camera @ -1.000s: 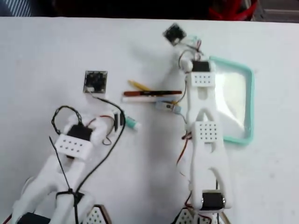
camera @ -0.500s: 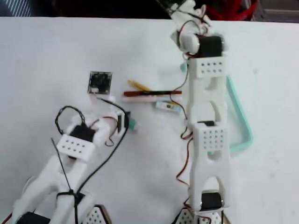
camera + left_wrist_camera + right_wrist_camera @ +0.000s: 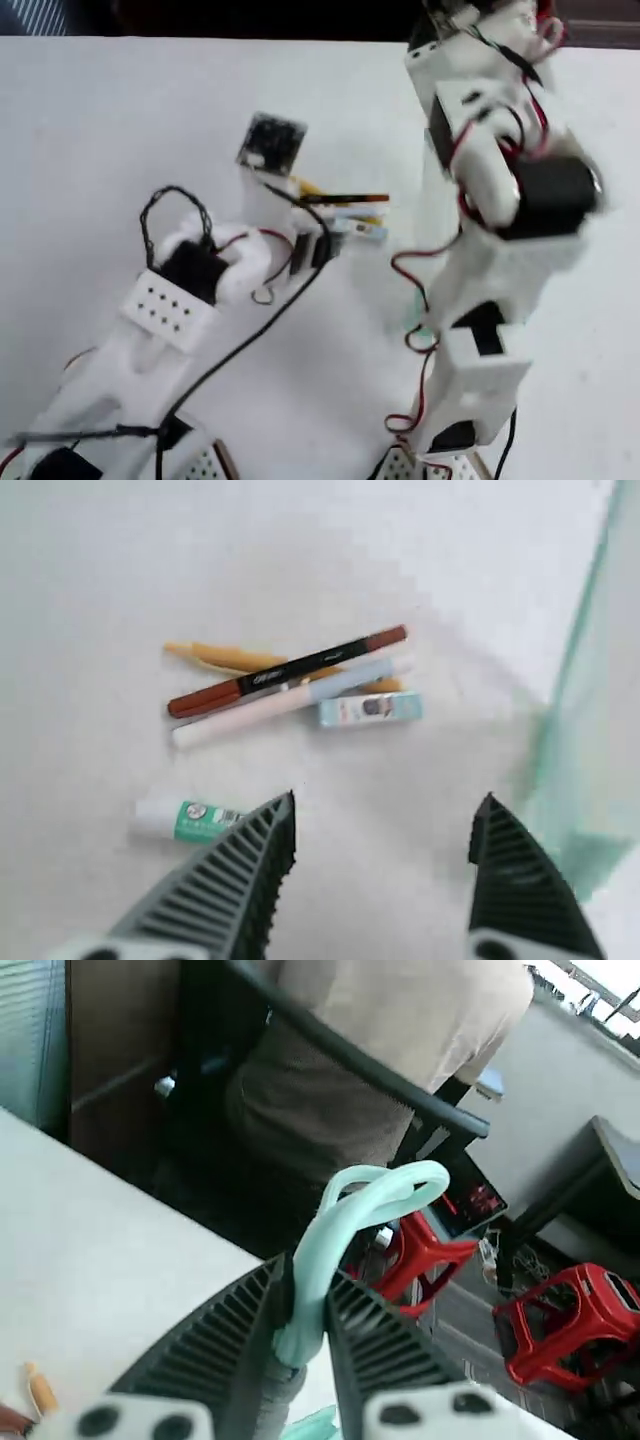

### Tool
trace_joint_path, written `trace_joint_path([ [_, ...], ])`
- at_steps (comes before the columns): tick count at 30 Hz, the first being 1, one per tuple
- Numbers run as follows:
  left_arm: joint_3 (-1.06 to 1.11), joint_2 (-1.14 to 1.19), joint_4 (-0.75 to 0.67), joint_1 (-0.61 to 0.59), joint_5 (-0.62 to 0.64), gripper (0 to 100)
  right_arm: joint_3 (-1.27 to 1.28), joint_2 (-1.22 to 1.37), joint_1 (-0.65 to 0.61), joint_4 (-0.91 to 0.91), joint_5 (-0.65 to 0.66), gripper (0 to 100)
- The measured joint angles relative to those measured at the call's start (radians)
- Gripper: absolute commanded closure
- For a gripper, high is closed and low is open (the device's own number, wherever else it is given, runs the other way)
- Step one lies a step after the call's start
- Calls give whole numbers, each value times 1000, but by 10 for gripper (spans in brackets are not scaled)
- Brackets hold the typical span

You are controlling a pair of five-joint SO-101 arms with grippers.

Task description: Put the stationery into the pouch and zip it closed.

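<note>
Several stationery items lie together mid-table: a yellow pencil [image 3: 225,657], a brown-and-black marker [image 3: 290,670], a pale pen [image 3: 270,706] and a small light-blue tube [image 3: 370,708]. A green-and-white glue tube [image 3: 195,818] lies apart, close to my left gripper [image 3: 388,802], which hovers open above the table just short of them. The marker [image 3: 345,200] is beside the left arm's wrist in the high view. My right gripper [image 3: 308,1300] is raised high and shut on the mint-green strap loop of the pouch [image 3: 345,1210]. The pouch [image 3: 590,710] hangs as a translucent sheet to the right of the pens.
The raised right arm [image 3: 510,180] hides the right side of the white table [image 3: 120,120] in the high view. The table's far edge [image 3: 200,37] lies just behind it. Beyond that edge stand a dark chair [image 3: 300,1030] and red stools [image 3: 560,1330].
The right arm has swung up off the table, lifting the pouch with it. The left arm has moved forward and right toward the pens, covering the glue tube in the high view.
</note>
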Motion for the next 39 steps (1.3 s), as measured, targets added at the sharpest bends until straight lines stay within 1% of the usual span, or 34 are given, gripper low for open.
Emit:
trace_joint_path([
  [3, -69, 0, 41, 64, 54, 699, 0, -51, -14, 3, -12, 981],
  [8, -87, 0, 80, 166, 71, 702, 18, -110, -17, 9, -17, 981],
  [12, -87, 0, 44, 180, 74, 702, 77, -173, -29, 9, -68, 981],
  [15, -87, 0, 29, 181, 110, 702, 161, -226, -29, 9, -78, 981],
  [21, -78, 0, -95, 173, 137, 702, 388, -334, -35, 9, -84, 981],
  [26, 12, 0, -261, 173, 137, 703, 559, -446, -64, 9, -84, 981],
  [30, 54, 0, -330, 173, 137, 710, 677, -512, -83, 9, -86, 981],
  [33, 55, 0, -334, 173, 137, 763, 721, -559, -110, 9, -86, 981],
  [36, 55, 0, -334, 173, 137, 843, 724, -592, -140, 9, -86, 981],
  [39, 55, 0, -331, 173, 137, 923, 730, -605, -141, 5, -86, 981],
])
